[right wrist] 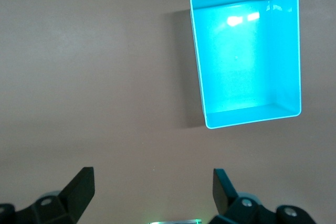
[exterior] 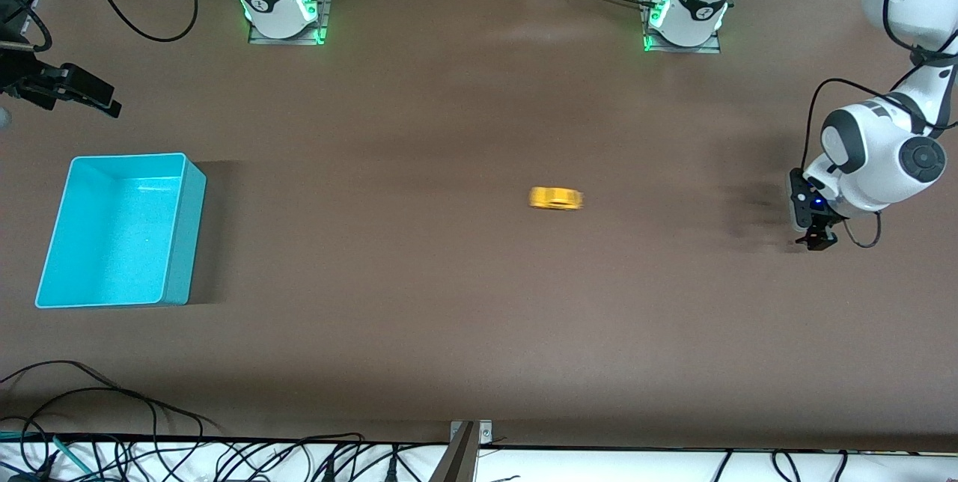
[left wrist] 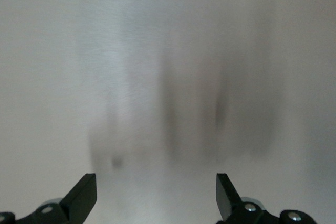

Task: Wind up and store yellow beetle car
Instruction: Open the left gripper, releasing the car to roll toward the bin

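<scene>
The yellow beetle car [exterior: 556,198] stands on the brown table near its middle; it looks smeared lengthwise and no gripper touches it. My left gripper [exterior: 816,239] hangs low over the table at the left arm's end, well apart from the car. In the left wrist view it [left wrist: 156,192] is open and empty over blurred bare table. My right gripper [exterior: 105,102] is up at the right arm's end, over the table beside the turquoise bin [exterior: 183,242]. In the right wrist view it [right wrist: 152,187] is open and empty, with the empty bin [right wrist: 286,45] below.
Both arm bases [exterior: 283,3] [exterior: 685,14] stand along the table's edge farthest from the front camera. Cables [exterior: 150,452] lie along the table's edge nearest the front camera.
</scene>
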